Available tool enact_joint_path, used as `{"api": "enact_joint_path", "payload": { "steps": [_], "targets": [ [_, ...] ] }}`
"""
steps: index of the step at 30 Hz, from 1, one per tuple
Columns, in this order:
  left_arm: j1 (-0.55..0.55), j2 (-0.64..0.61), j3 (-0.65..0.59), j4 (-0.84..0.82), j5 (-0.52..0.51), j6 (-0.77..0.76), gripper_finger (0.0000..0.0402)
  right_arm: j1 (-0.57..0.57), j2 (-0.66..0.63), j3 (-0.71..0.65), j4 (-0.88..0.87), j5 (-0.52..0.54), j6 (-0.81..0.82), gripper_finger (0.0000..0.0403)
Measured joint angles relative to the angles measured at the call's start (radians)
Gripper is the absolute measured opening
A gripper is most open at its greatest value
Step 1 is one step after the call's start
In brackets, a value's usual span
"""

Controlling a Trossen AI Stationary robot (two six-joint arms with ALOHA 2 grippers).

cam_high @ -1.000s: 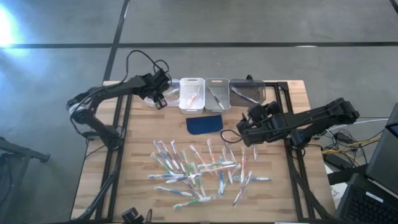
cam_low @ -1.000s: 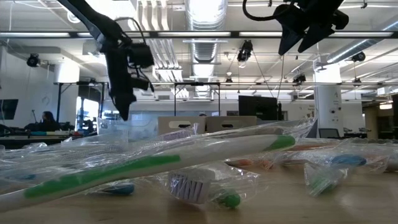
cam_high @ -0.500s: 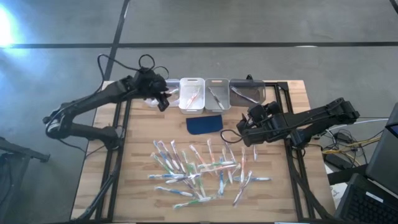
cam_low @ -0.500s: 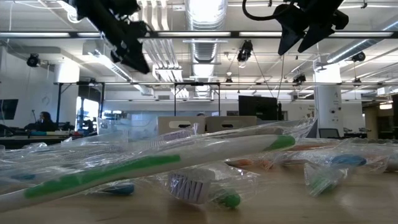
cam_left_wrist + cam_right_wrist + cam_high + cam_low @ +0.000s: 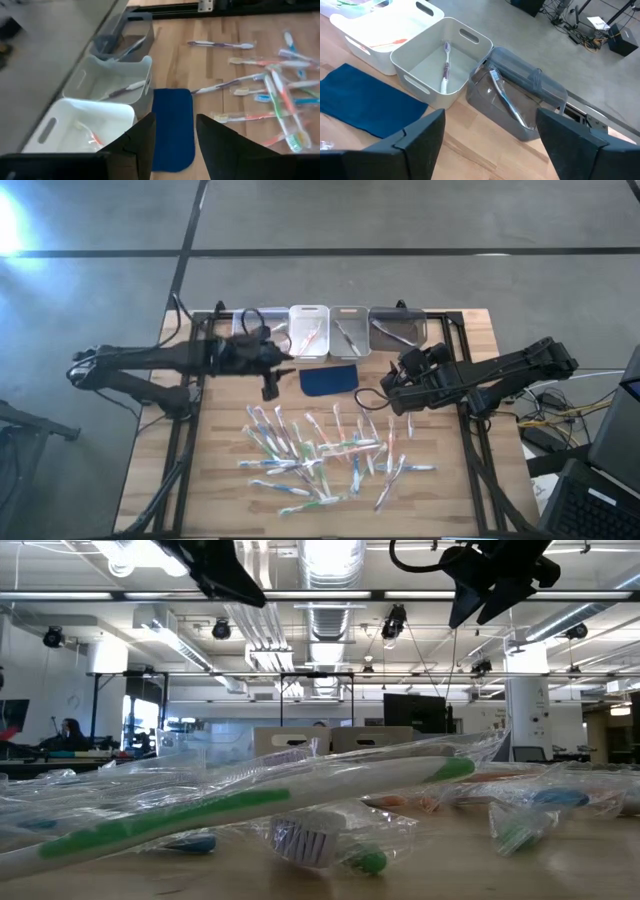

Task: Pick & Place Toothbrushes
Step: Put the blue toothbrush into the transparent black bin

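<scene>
left gripper (image 5: 270, 385) empty, jaws apart, high above the table by the bins and blue pad; right gripper (image 5: 392, 390) jaws apart, waiting by bins (image 5: 348, 330).

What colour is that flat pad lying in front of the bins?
Dark blue, plain. The pad shows best in the left wrist view.
</scene>
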Motion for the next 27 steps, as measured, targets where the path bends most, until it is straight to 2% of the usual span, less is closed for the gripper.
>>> {"api": "enact_joint_path", "payload": {
  "steps": [4,9,18,27],
  "targets": [
    [-0.101,0.0,0.0,-0.001,-0.102,0.001,0.0147,0.0,0.0,0.0,0.0,0.0,0.0,0.0288],
    [-0.167,0.0,0.0,-0.02,-0.1,-0.012,0.0147,0.0,0.0,0.0,0.0,-0.001,0.0,0.0275],
    [-0.218,0.0,-0.004,-0.025,-0.099,-0.039,0.0147,0.0,0.0,0.0,0.001,-0.002,0.003,0.0251],
    [-0.252,-0.046,-0.164,0.161,-0.088,-0.019,0.0147,0.0,0.0,0.0,0.005,-0.002,0.004,0.0229]
  ]
}}
